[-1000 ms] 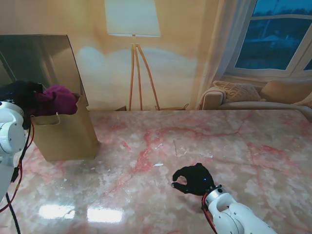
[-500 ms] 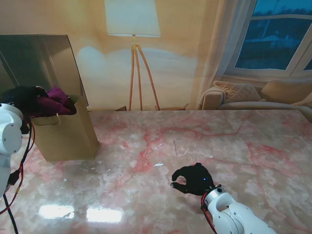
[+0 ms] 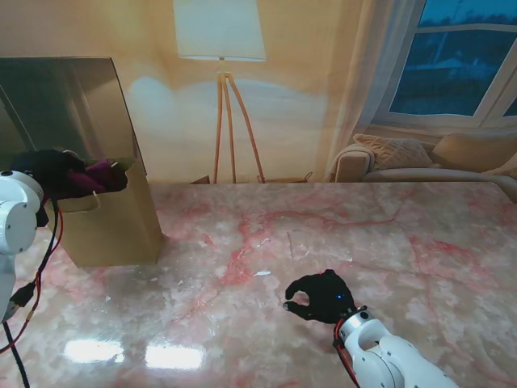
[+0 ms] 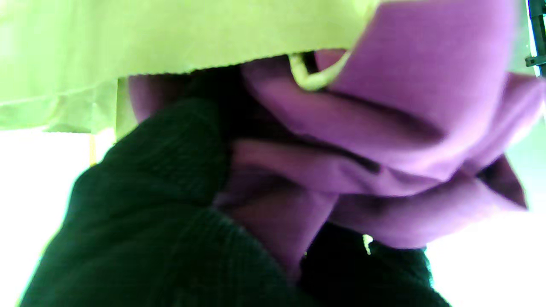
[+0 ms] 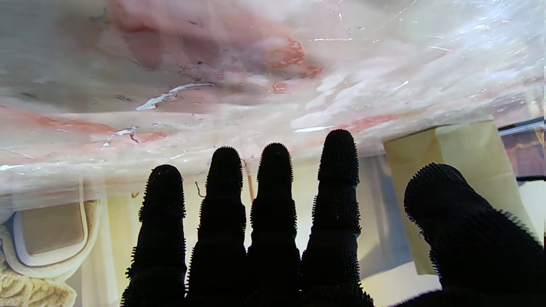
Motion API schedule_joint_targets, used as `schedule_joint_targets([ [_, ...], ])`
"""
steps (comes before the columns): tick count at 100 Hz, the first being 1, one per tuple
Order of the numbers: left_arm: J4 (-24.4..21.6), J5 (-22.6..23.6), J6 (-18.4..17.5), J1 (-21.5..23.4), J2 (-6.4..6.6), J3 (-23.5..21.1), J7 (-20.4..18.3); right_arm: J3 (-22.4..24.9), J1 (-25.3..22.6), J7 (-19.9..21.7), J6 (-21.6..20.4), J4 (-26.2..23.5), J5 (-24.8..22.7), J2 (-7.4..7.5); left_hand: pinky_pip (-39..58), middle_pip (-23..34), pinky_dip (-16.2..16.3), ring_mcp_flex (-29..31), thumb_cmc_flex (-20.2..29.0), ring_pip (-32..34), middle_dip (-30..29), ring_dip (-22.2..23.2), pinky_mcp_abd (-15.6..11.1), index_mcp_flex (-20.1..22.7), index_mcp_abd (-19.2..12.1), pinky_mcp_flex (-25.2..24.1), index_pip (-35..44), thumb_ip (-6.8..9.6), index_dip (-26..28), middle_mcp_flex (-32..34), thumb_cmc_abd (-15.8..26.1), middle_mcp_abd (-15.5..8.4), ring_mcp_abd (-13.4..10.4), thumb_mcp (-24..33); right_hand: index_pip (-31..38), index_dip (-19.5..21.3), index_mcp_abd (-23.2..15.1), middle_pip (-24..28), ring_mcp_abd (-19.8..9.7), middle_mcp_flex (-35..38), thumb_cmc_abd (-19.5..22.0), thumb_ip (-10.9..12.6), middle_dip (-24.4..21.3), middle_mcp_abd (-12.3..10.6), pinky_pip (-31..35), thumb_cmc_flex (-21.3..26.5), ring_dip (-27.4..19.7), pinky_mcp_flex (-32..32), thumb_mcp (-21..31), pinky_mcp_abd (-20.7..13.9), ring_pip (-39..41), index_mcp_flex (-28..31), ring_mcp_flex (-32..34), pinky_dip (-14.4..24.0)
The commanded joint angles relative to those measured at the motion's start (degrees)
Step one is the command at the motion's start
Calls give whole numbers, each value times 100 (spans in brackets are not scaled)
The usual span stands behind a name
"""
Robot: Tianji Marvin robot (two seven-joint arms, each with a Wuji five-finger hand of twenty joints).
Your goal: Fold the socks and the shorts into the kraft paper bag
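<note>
A: Entry, shorts (image 3: 103,174). Purple cloth, bunched and creased, sitting in the open mouth of the kraft paper bag (image 3: 113,226) at the far left of the counter (image 3: 323,242). Only a crumpled ridge shows over the rim; the rest is hidden by the bag wall.

B: Left wrist view?

A: Same shorts (image 4: 384,140) fill most of it as soft folds, blurred by closeness. Bag paper (image 4: 170,38) runs along one edge with a raw cut line, tinted greenish by that camera. A pale loop, possibly a handle cord, is too blurred to name.

B: Left hand?

A: Left hand (image 3: 50,171), black-gloved, lies over the bag mouth against the cloth. The hand is opening against the shorts, so it is letting go of them. Individual fingertips cannot be separated; they sink into the fabric.

B: Socks?

A: Cannot be made out in any view. The bag interior is not visible.

B: The bag itself?

A: Upright, tan, plain, with a dark flat panel (image 3: 65,105) standing behind it.

B: Right side?

A: Right hand (image 3: 319,297) is low over the counter, nearer to me and well apart from the bag. Stand view shows thumb and forefinger curved toward each other with nothing between. Wrist view shows four fingers (image 5: 273,200) extended side by side, thumb apart, nothing held. The forearm is cut off by the frame's edge.
</note>
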Motion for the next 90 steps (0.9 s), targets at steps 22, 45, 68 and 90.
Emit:
schedule_joint_targets([
  [22,-299,-211,42,154,-2,-198,101,-47,16,-51,-10,44,-18,-33,-928,-194,-247,-1052,-1172,-1256,-1514,-935,-76,-646,738,-530,-1596,3,-57,-1462,-23,199,-75,446,-123,23,17,23,24,-253,137,310,42,105,117,63,-44,-132,-24,65,-125,6,-142,-104],
  [45,-609,-393,101,348,-30,-363,183,-79,51,-112,-35,85,-22,-38,-1334,-385,-397,-1500,-1318,-1619,-1724,-1297,-204,-823,870,-650,-1935,28,-154,-1910,111,270,-109,108,-122,24,29,19,36,-265,140,309,41,113,111,65,-46,-130,-20,63,-129,16,-154,-102],
  [68,-730,-411,116,400,-44,-424,245,-80,49,-176,-50,99,-52,-40,-2140,-663,-887,-2462,-1682,-2076,-2116,-1956,-416,-1354,1152,-958,-2532,13,-476,-2845,522,387,-198,-726,-119,27,10,21,23,-259,134,307,41,98,109,56,-47,-127,-25,62,-129,11,-150,-102],
  [90,-907,-664,140,555,-89,-472,529,-68,38,-233,-51,105,-60,-45,-2482,-673,-1209,-2660,-1641,-2073,-2147,-2005,-701,-1370,1205,-1013,-2594,234,-461,-2994,1215,397,-217,-1730,-127,23,34,16,28,-266,127,308,39,106,103,60,-48,-126,-24,62,-129,11,-148,-104],
])
